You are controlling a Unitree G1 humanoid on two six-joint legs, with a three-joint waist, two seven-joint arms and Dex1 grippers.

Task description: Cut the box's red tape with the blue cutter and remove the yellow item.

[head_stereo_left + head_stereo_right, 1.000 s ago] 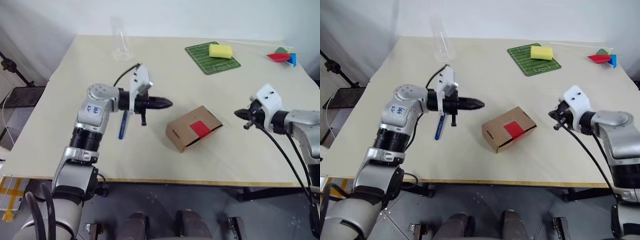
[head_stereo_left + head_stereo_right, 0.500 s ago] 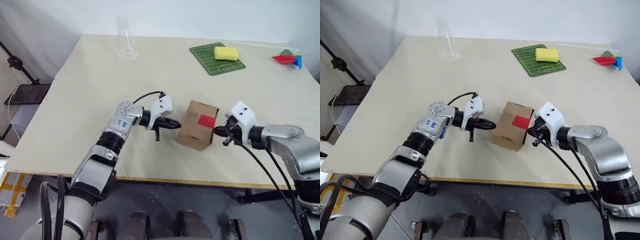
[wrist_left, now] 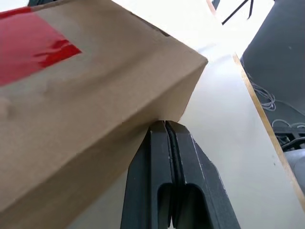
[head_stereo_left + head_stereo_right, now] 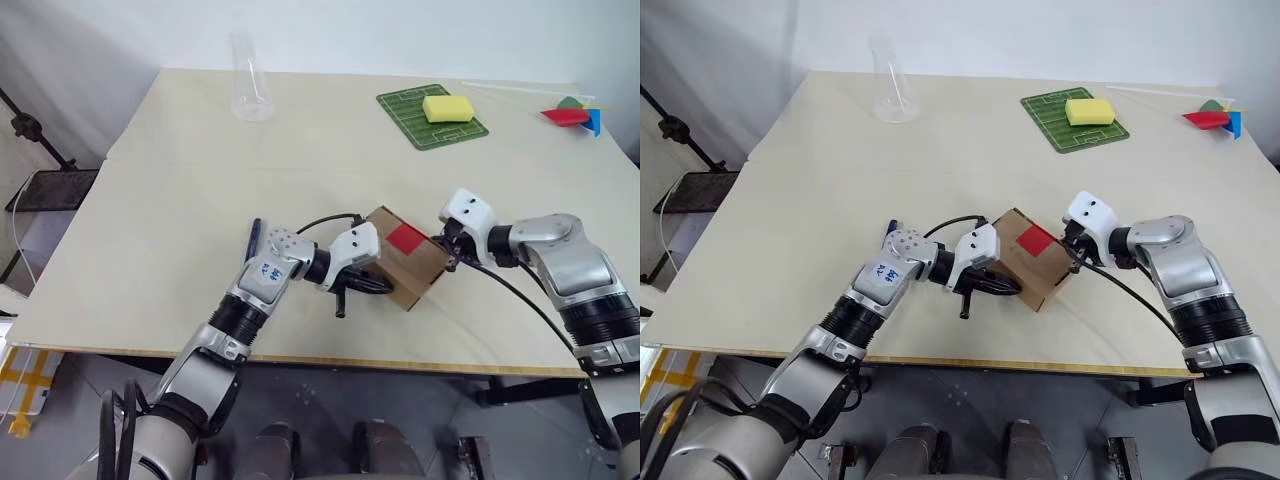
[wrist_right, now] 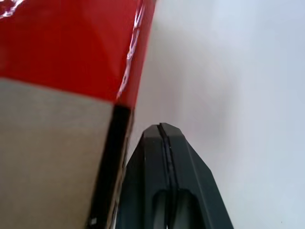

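With both sets of fingers clenched empty, the left gripper [image 4: 385,286] at 8 o'clock and the right gripper [image 4: 447,255] at 3 o'clock squeeze the box [image 4: 405,268] near the worktop [image 4: 180,180] front edge, risking it pivoting or tipping, while the blue cutter [image 4: 253,240] lies unused beyond the left forearm.

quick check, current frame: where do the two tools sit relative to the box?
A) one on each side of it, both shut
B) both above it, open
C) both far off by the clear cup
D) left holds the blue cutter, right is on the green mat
A: the left tool and right tool flank the box on opposite sides, and each wrist view shows its fingers pressed together right at a box edge.
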